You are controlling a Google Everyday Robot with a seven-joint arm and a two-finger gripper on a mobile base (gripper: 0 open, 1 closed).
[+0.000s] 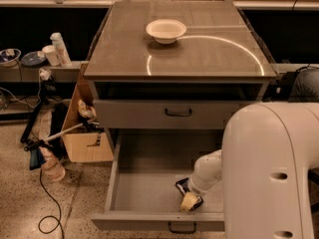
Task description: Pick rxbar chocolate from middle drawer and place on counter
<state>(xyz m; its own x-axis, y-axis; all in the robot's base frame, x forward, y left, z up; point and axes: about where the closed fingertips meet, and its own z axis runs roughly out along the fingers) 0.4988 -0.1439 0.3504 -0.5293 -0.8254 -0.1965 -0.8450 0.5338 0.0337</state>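
Observation:
The middle drawer (144, 188) is pulled out, its grey floor showing. The rxbar chocolate (183, 187), a dark wrapper, lies on the drawer floor near the front right, mostly covered by my gripper (189, 200). The gripper reaches down into the drawer right at the bar, with a yellowish fingertip (188, 201) showing just in front of it. My white arm fills the right of the view and hides the drawer's right side. The counter (199, 54) is the grey-brown cabinet top with a white arc line.
A white bowl (166, 31) stands on the counter at the back. The shallower drawer front (178, 113) above is shut. A cardboard box (87, 143), a bottle (50, 166) and cables lie on the floor to the left. A shelf holds cups (52, 55).

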